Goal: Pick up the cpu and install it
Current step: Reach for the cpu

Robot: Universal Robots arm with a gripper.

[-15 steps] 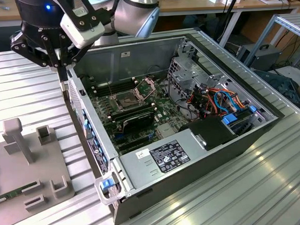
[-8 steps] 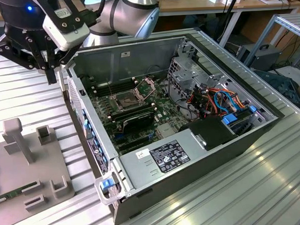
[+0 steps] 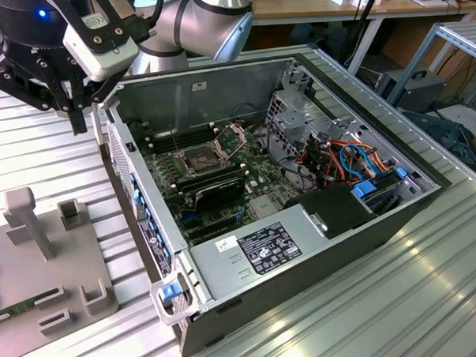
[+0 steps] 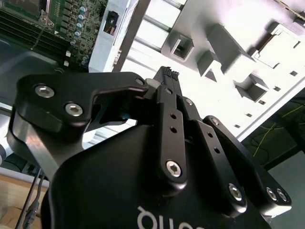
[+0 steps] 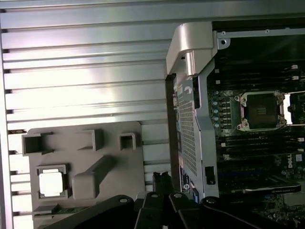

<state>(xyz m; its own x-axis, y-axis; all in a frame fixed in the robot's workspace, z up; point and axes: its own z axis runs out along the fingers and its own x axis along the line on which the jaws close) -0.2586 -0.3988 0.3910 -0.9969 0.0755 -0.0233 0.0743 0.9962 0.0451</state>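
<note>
Gripper: 1, fingers closed together, holding nothing, above worktop between fixture plate and computer case. Cpu: 1, recessed near plate's edge.

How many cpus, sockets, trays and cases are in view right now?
cpu: 1
socket: 1
tray: 1
case: 1
Total: 4

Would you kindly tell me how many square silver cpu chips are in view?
1. The small square silver-topped cpu lies in a recess of the grey plastic fixture plate, outside the open grey metal computer case. Others may be hidden.
</note>
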